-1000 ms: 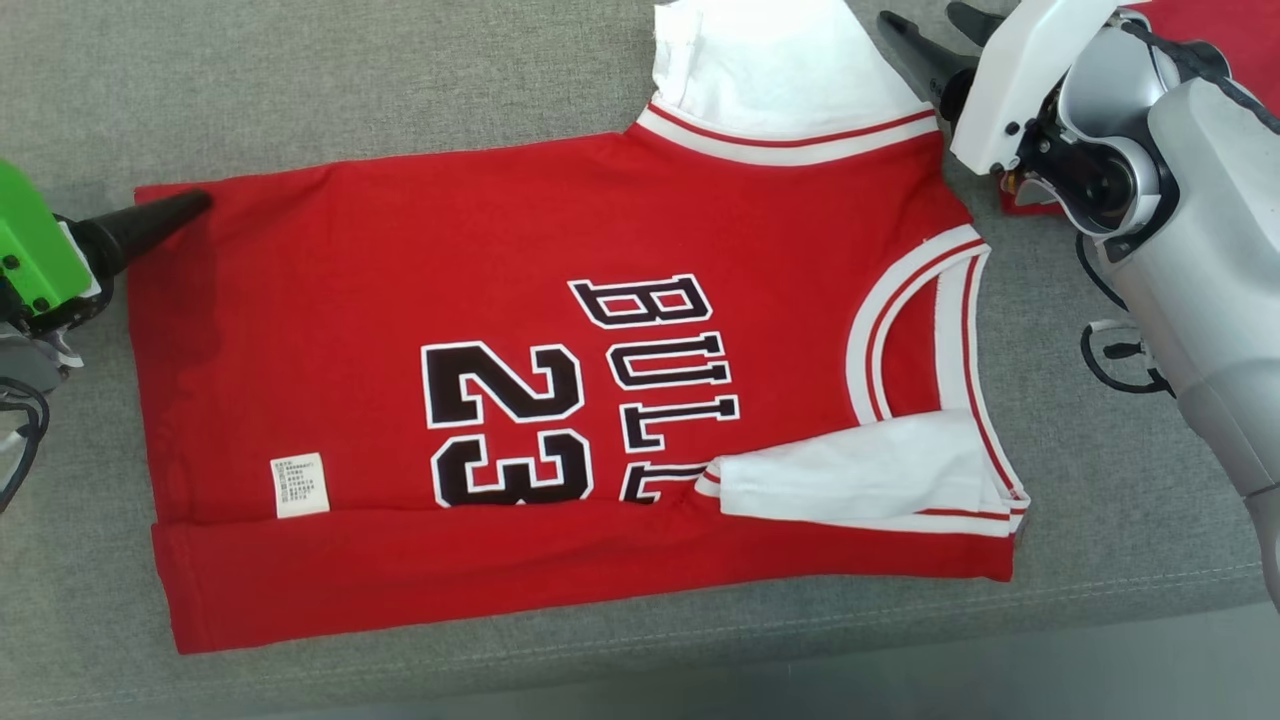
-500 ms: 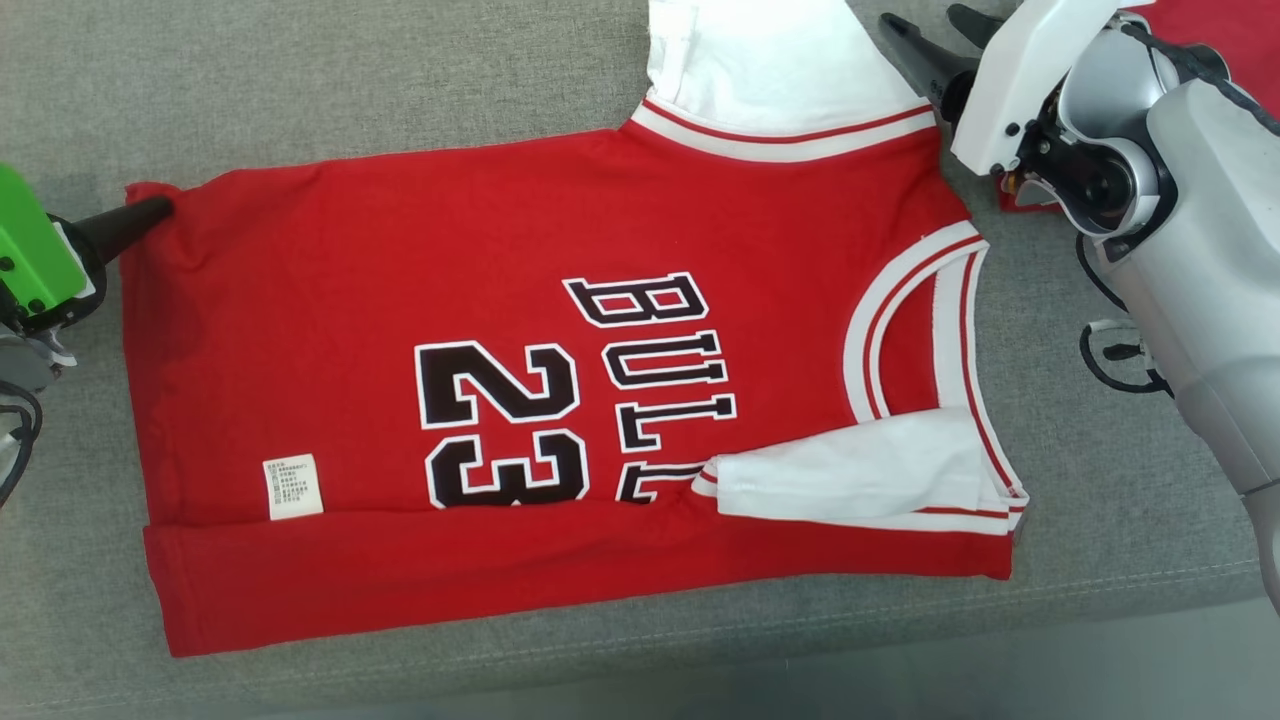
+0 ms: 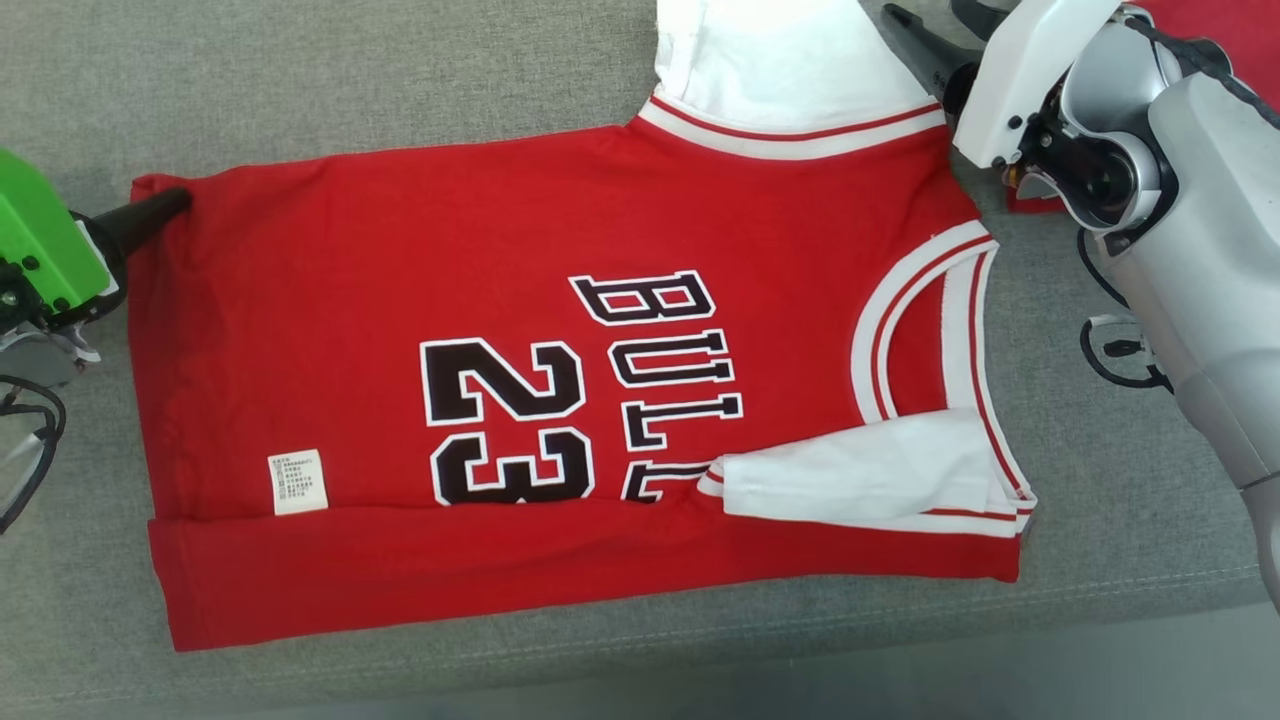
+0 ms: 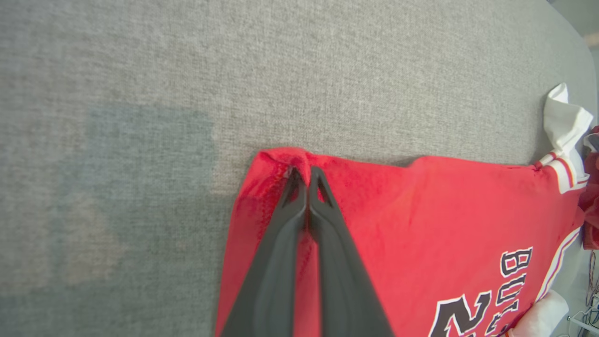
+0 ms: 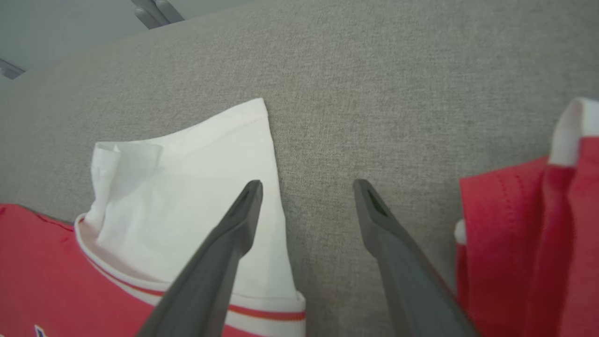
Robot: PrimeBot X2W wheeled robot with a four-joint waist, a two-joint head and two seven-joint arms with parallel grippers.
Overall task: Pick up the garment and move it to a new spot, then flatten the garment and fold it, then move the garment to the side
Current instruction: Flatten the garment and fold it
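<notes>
One red jersey (image 3: pixel 400 250) lies flat on the grey worktop (image 3: pixel 300 80), mid-frame in the head view, lower edge folded up. Left end effector (image 4: pixel 304 175): fingers pressed together, pinching the jersey's upper-left corner. Right end effector (image 5: pixel 306 187): spread wide above the white sleeve (image 5: pixel 187 187) edge, upper right.

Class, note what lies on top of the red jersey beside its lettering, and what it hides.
A folded white sleeve lies on the red jersey, covering the end of the black lettering; the letters beneath cannot be read.
</notes>
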